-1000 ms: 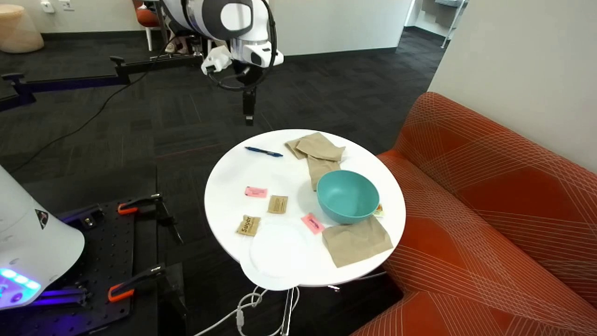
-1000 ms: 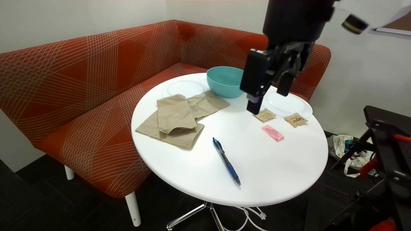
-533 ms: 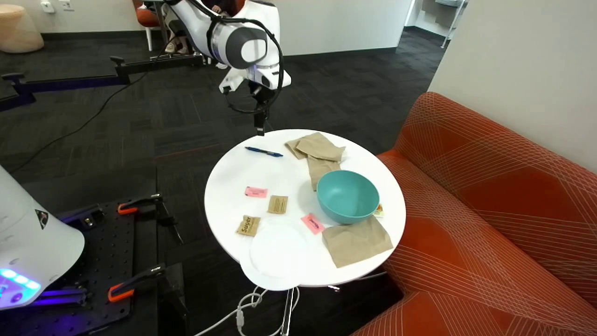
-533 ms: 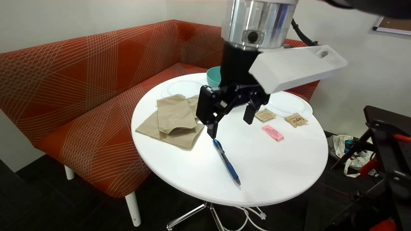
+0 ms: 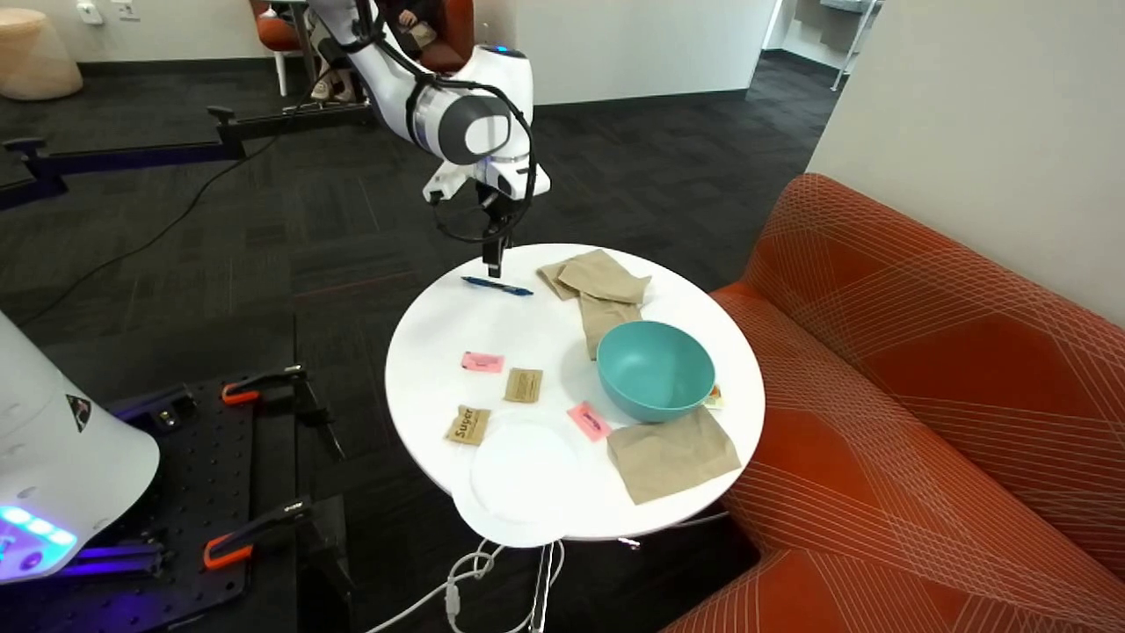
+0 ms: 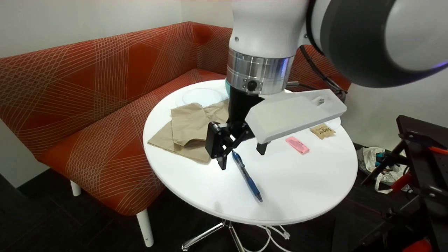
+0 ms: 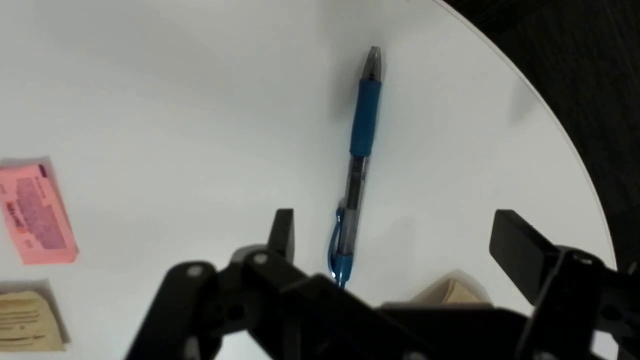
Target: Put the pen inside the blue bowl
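While hovering, points wide-spread black two-fingered gripper (image 6: 241, 157) at slim blue plastic pen (image 7: 358, 167) near edge of round white table (image 5: 527, 330), well apart from round teal bowl (image 5: 655, 369).

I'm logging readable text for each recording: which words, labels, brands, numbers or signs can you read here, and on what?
"Sugar": on a tan packet, in both exterior views.
Other tan packet: print lines too blurred in the wrist view.
Pink packet: print too blurred there too.
Second pink packet, near the blue bowl: too small.
Dark sticker on the robot's base: mark too small.
Pen: no legible lettering.
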Tool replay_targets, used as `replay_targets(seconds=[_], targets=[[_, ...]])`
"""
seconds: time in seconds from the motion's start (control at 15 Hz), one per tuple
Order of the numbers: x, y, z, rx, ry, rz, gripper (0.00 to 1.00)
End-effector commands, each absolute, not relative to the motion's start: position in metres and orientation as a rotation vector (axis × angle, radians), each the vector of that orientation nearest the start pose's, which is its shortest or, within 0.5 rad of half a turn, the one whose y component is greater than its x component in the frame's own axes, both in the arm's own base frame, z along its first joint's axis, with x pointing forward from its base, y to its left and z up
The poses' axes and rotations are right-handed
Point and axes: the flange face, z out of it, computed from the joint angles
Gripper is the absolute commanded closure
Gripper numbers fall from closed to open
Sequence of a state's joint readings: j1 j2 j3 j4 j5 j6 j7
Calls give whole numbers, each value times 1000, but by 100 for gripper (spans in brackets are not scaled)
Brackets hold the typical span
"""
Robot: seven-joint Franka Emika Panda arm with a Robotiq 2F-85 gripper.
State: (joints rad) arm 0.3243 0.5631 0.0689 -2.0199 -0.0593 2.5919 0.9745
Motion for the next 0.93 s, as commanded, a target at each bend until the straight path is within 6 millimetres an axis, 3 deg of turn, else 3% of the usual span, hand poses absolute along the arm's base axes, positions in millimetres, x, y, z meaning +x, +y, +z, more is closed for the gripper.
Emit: replay_targets(seconds=[0.0, 0.6, 0.67, 0.73, 0.87], targets=[[565, 234, 159, -2997, 895, -14, 0], [567, 228, 132, -3016, 902, 11, 0], [567, 227, 131, -3023, 907, 6, 25], [567, 226, 130, -3030, 906, 1, 26], [568, 225, 129, -3032, 913, -4, 41]])
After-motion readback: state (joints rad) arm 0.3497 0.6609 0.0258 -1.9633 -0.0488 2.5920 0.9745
